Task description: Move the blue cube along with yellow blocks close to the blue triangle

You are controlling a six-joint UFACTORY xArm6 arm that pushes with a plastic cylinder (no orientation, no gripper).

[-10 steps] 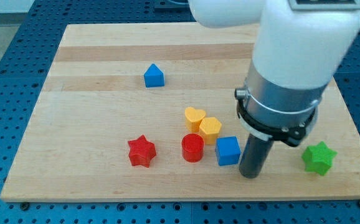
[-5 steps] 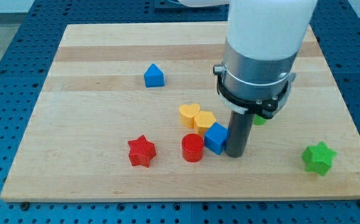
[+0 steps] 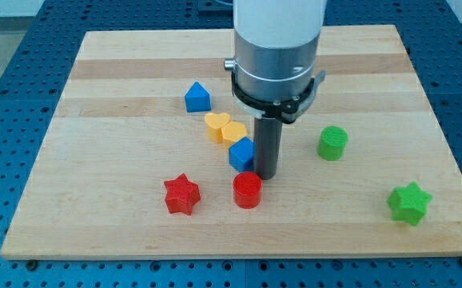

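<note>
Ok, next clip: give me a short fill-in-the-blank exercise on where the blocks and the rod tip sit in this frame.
1. My tip rests against the view's right side of the ____ cube.
2. The yellow blocks lie between that cube and the blue ____.
3. Just below my tip, toward the view's bottom, stands the red ____.
4. The block nearest the view's bottom right corner is the green ____.

Missing words: blue; triangle; cylinder; star
</note>
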